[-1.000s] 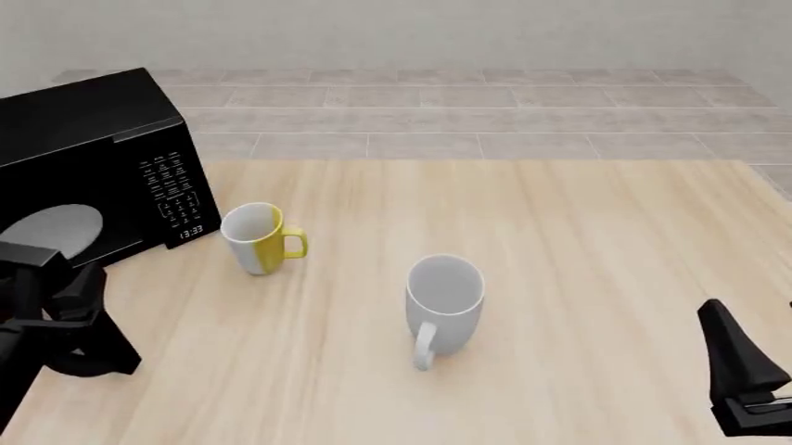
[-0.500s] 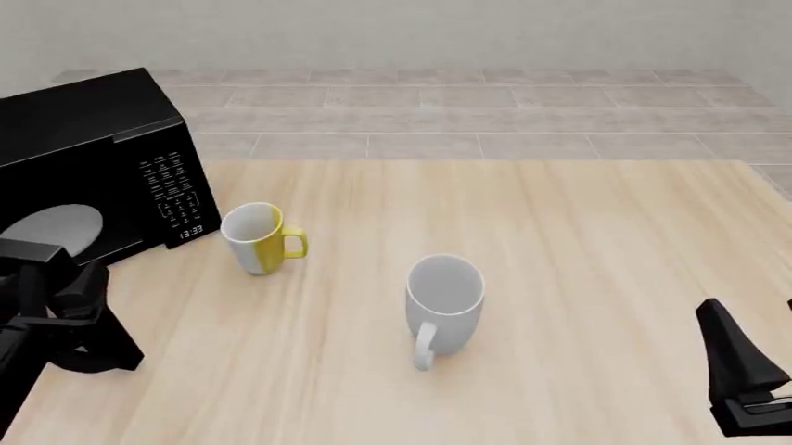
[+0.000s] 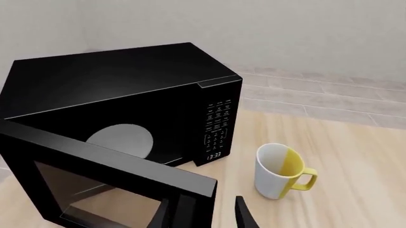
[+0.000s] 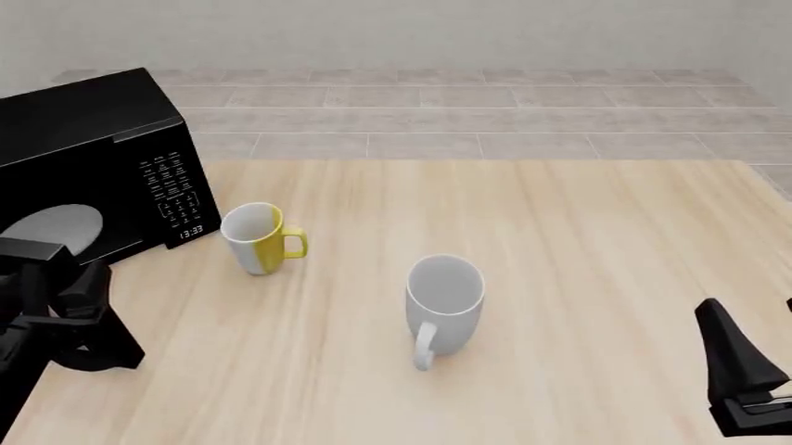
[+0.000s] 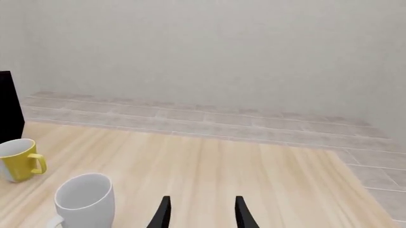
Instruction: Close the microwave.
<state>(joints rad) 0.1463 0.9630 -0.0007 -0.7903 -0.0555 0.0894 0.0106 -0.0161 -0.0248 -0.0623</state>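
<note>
The black microwave (image 4: 93, 139) stands at the table's far left, with its keypad panel (image 4: 173, 193) and pale turntable (image 4: 52, 229) showing. It also fills the left wrist view (image 3: 120, 80). Its glass door (image 3: 95, 183) is swung open toward me. My left gripper (image 4: 89, 320) is open at the door's free edge (image 3: 197, 197), which lies between the two fingers; one fingertip (image 3: 244, 216) shows beside it. My right gripper (image 4: 740, 366) is open and empty, low at the front right, far from the microwave; its fingertips (image 5: 243, 213) point over bare table.
A yellow-and-white mug (image 4: 262, 237) stands just right of the keypad panel, also in the left wrist view (image 3: 279, 171). A white mug (image 4: 443, 301) stands mid-table, handle toward me. The wooden table (image 4: 594, 241) stretches to the right, with a tiled floor behind it.
My left gripper has edged slightly right and forward at the door's free edge. The mugs and the right arm have barely moved.
</note>
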